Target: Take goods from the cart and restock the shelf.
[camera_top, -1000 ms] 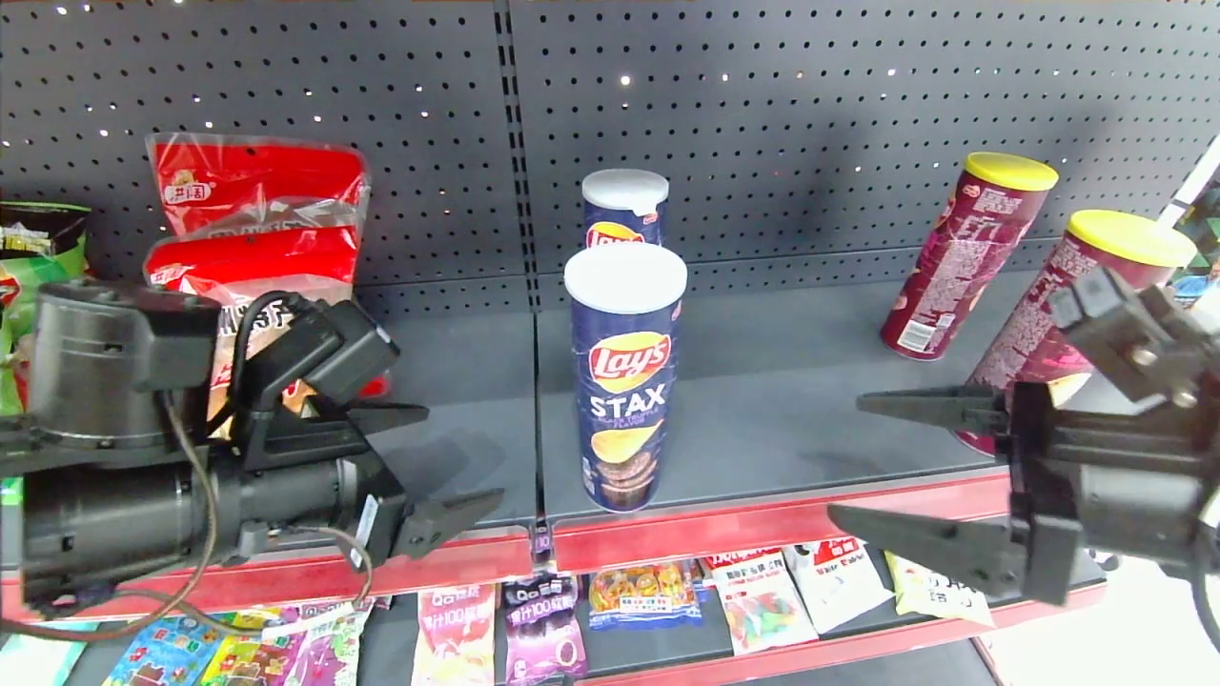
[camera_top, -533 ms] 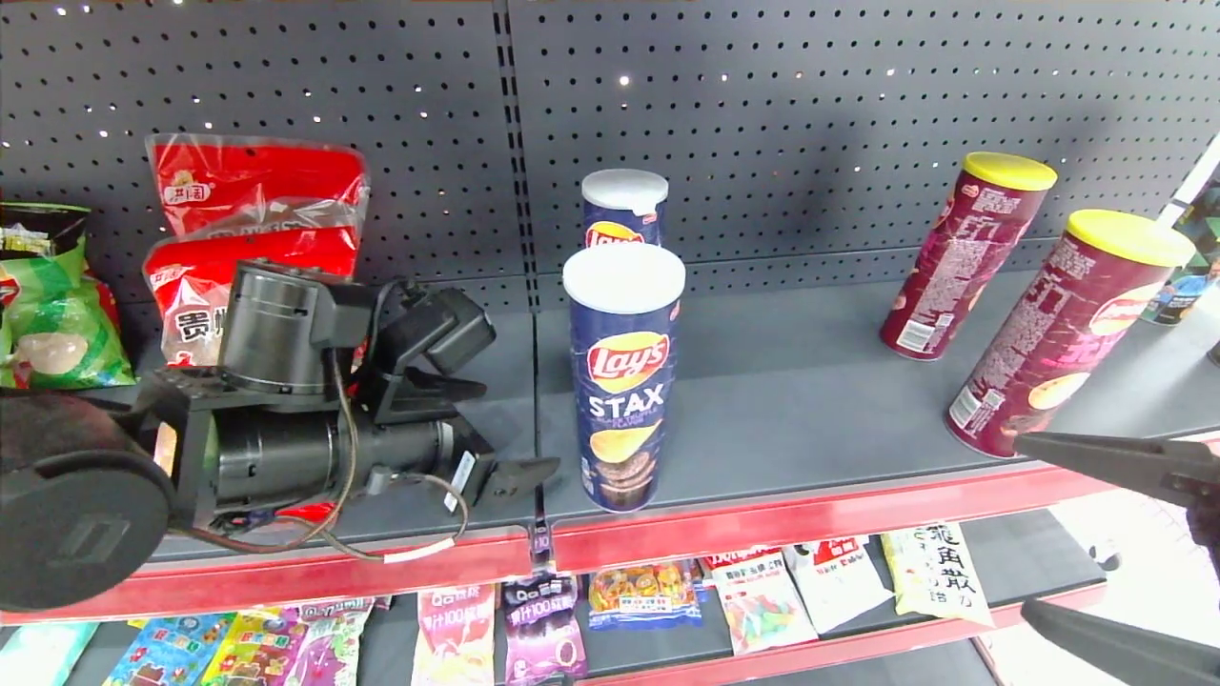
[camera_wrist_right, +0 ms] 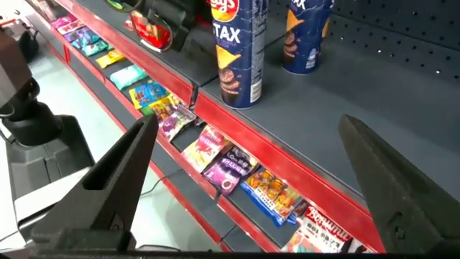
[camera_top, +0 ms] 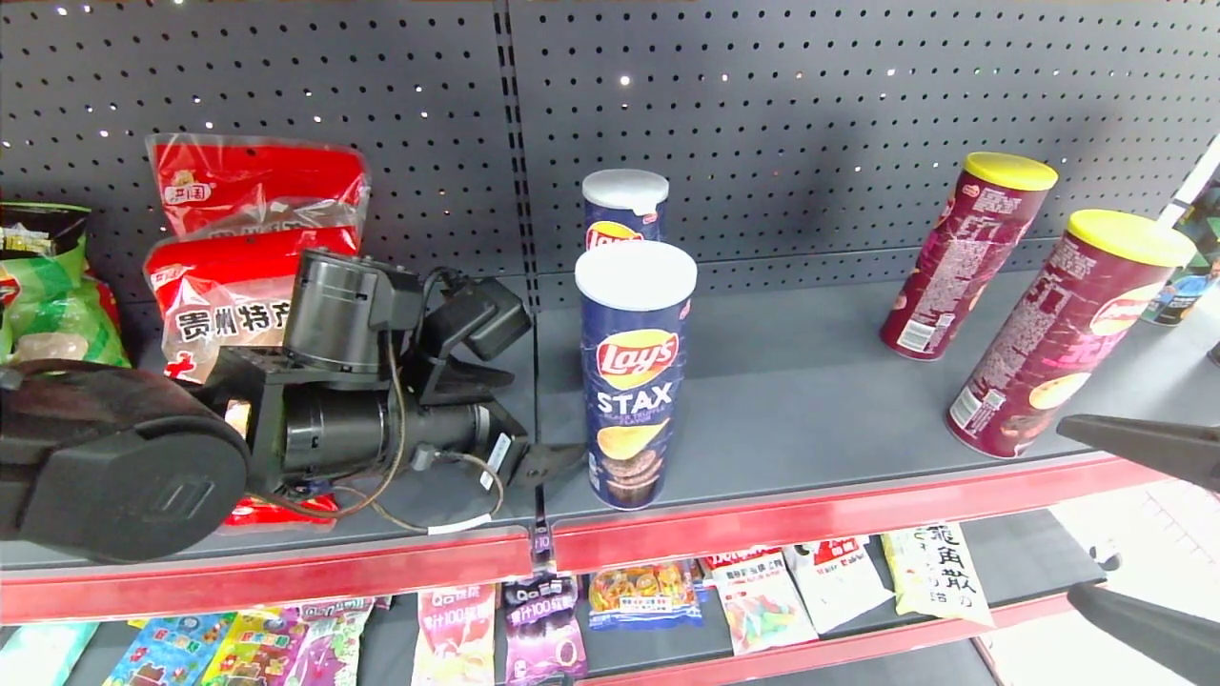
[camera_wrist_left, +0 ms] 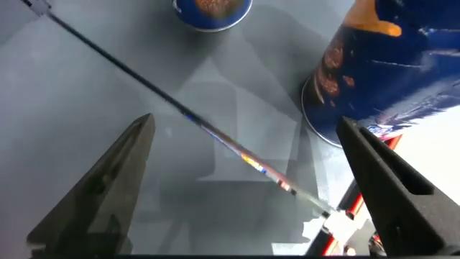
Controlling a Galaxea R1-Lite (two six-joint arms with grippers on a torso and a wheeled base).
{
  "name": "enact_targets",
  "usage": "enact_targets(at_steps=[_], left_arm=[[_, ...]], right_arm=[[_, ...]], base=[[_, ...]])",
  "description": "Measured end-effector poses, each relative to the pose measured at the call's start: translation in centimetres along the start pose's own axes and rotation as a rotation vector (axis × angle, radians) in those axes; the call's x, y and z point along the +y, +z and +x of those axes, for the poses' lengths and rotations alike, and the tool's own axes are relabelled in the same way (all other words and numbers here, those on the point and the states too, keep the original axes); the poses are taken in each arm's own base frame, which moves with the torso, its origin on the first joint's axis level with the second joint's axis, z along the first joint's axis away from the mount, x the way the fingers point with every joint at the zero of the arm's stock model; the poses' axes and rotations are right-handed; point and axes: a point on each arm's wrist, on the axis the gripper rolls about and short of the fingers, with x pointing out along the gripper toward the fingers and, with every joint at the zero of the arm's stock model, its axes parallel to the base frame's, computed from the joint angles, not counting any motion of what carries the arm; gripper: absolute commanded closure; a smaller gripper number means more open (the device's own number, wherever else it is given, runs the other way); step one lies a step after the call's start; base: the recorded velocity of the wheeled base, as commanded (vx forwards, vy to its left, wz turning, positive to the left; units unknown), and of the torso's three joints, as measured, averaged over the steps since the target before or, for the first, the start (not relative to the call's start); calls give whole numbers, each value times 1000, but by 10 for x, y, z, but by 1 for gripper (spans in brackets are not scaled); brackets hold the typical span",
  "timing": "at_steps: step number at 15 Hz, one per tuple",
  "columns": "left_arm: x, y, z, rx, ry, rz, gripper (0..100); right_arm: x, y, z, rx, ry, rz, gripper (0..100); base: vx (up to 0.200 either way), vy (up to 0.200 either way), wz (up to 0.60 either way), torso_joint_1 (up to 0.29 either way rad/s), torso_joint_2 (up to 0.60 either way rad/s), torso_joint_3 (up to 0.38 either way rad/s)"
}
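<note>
Left tool: your left tool [camera_top: 529, 414] lies low over the shelf [camera_top: 791, 400], left of centre, with its fingers spread wide and nothing between them.
Left tool, close view: in the left wrist view the two fingers [camera_wrist_left: 108, 194] stand well apart over bare shelf, and one tip is just beside the foot of the near blue can [camera_wrist_left: 388, 65].
Near blue can: you will find the near blue can [camera_top: 634, 381] upright at the front of the shelf, immediately right of the left tool. I cannot tell whether the nearer fingertip touches it.
Far blue can: the far blue can [camera_top: 624, 205] stands upright right behind the near one, a little way in front of the pegboard [camera_top: 810, 114].
Right tool: your right tool [camera_top: 1067, 510] sits at the right edge, in front of the shelf's red rail [camera_top: 762, 519], jaws wide open and empty.
Maroon cans: two yellow-lidded maroon cans [camera_top: 963, 257] stand on the right part of the shelf, one farther back, one near the front.
Bags: red bags [camera_top: 248, 191] lean at the far left behind the left arm, with a green bag [camera_top: 52, 305] beside them.
Lower shelf: small sachets [camera_top: 648, 595] lie in a row on the lower shelf [camera_top: 1029, 562].
</note>
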Motion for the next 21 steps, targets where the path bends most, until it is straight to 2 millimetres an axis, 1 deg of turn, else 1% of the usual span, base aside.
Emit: enact_targets(at_steps=[5,7,9,11,12,13,14,15,17,19,21], left_arm=[[-1,-1,1,6,-1,-1,0],[-1,-7,-7,16,6,-8,0],[-2,-14,-23,20,30,-17,0],[-4,-20,-50,22,146,-28,0],[-4,-22,-67,22,266,-43,0],[-3,-22,-85,14,438,-73,0],[-3,-21,-106,-16,573,-117,0],[-5,-23,-128,-58,659,-162,0],[-11,-34,-167,-96,747,-217,0],[-24,-58,-207,-57,797,-263,0],[-40,-89,-240,-16,843,-323,0]], right_arm=[[0,1,-1,-6,-2,-2,0],[0,-2,-1,2,-16,0,0],[-2,-4,-3,10,-62,4,0],[-3,-9,-7,16,-111,8,0],[-4,-13,-11,21,-153,10,0],[-4,-20,-17,35,-224,17,0],[-5,-28,-25,46,-325,24,0],[-5,-35,-34,50,-434,28,0],[-2,-45,-48,47,-601,31,0],[2,-57,-58,48,-737,35,0],[10,-72,-65,49,-798,38,0]], base=[[0,0,0,0,0,0],[0,0,0,0,0,0],[0,0,0,0,0,0],[0,0,0,0,0,0],[0,0,0,0,0,0],[0,0,0,0,0,0],[0,0,0,0,0,0],[0,0,0,0,0,0],[0,0,0,0,0,0],[0,0,0,0,0,0],[0,0,0,0,0,0]])
